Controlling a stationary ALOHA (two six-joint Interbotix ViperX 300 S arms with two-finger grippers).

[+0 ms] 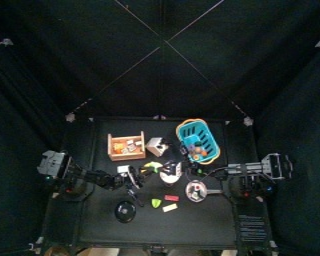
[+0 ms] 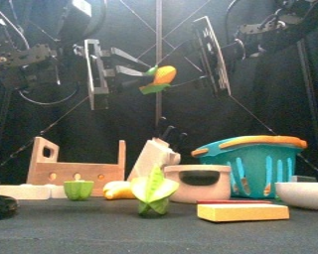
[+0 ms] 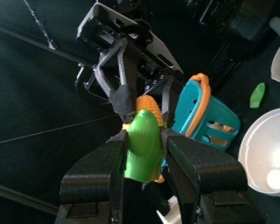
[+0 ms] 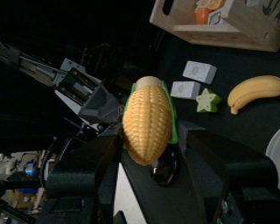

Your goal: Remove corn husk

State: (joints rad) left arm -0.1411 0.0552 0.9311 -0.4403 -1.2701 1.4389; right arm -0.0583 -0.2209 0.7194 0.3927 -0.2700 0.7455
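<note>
1. Top view: both arms meeting over the table's (image 1: 69, 215) middle, the corn too small to make out; blue basket (image 1: 198, 140) just right of centre at the back, wooden crate (image 1: 125, 147) just left.
2. Front view: corn cob (image 2: 161, 74) high in the air, between left gripper (image 2: 100, 71) and right gripper (image 2: 209, 55); green husk (image 2: 150, 88) on its underside.
3. Left wrist view: jaws closed on the husk.
4. Right wrist view: jaws gripping the cob; banana (image 4: 257, 91) on the table.
</note>
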